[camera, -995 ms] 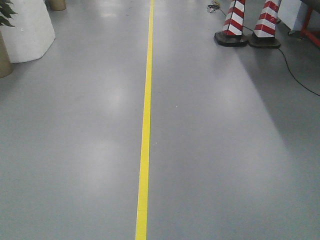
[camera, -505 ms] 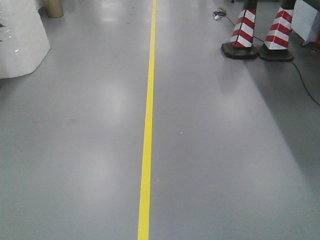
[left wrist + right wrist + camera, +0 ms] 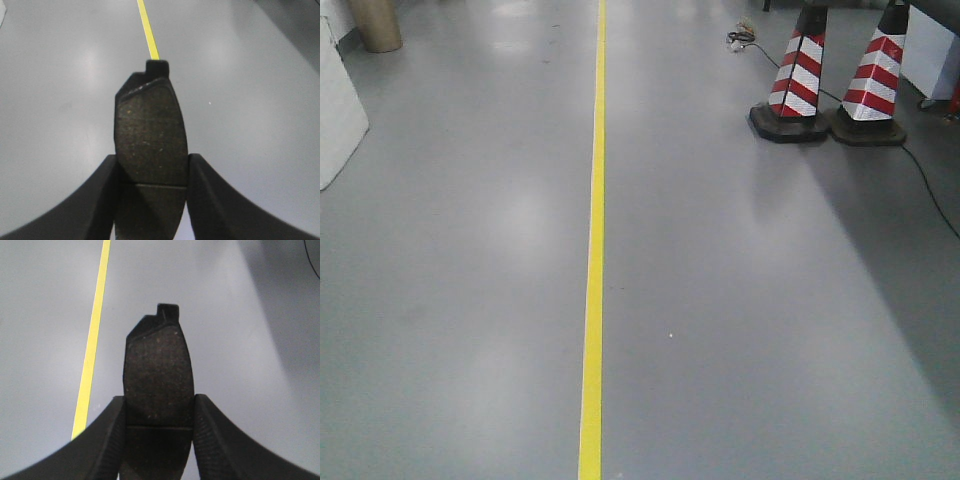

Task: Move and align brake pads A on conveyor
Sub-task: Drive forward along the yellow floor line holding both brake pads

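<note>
Left pincer [image 3: 151,192] is clamped on a brake pad [image 3: 150,135], right pincer [image 3: 159,432] on another brake pad [image 3: 159,377]; each pad's long axis points straight out from the fingers, tabbed end outward, above the grey floor [image 3: 740,300] near its yellow line [image 3: 593,290].

A glossy grey floor [image 3: 740,300] fills the view. It is crossed by a yellow line [image 3: 592,300] running from the bottom edge to the top, left of centre. Two red-and-white striped cones [image 3: 830,80] on black bases are set side by side at the upper right, their tops cut off. A black cable [image 3: 930,190] is trailed past them toward the right edge. A white object [image 3: 338,120] is seen at the left edge, and a tan cylinder [image 3: 375,25] behind it.
</note>
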Controlling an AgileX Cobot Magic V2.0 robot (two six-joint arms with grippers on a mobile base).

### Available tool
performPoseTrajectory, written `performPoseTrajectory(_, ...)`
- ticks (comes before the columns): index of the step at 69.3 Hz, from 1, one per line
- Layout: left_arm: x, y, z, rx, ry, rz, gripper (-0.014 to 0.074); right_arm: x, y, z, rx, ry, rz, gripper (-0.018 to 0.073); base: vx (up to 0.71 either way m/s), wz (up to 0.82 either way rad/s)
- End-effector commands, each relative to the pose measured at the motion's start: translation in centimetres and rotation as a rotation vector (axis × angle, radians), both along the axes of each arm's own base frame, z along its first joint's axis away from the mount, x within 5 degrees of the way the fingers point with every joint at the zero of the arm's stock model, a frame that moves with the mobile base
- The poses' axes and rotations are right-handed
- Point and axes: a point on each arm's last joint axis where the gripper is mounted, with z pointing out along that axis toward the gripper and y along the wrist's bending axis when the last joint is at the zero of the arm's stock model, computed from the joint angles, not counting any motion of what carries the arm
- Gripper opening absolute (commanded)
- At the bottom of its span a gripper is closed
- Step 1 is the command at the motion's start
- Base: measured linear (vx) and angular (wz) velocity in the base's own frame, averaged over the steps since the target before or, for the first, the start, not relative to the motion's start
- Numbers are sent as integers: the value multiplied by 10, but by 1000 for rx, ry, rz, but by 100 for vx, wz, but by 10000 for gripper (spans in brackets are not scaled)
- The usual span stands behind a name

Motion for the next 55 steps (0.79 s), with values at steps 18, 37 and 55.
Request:
performPoseTrajectory(18,4,-1,15,-12,-103,-6,-6,4,-1,15,-8,-108,-2,-4,77,1)
performPoseTrajectory(37,4,-1,15,-12,-103,-6,-6,4,-1,15,-8,-108,-2,-4,79,2)
performPoseTrajectory(55,4,-1,15,-12,-103,-6,-6,4,-1,15,-8,-108,-2,-4,81,0)
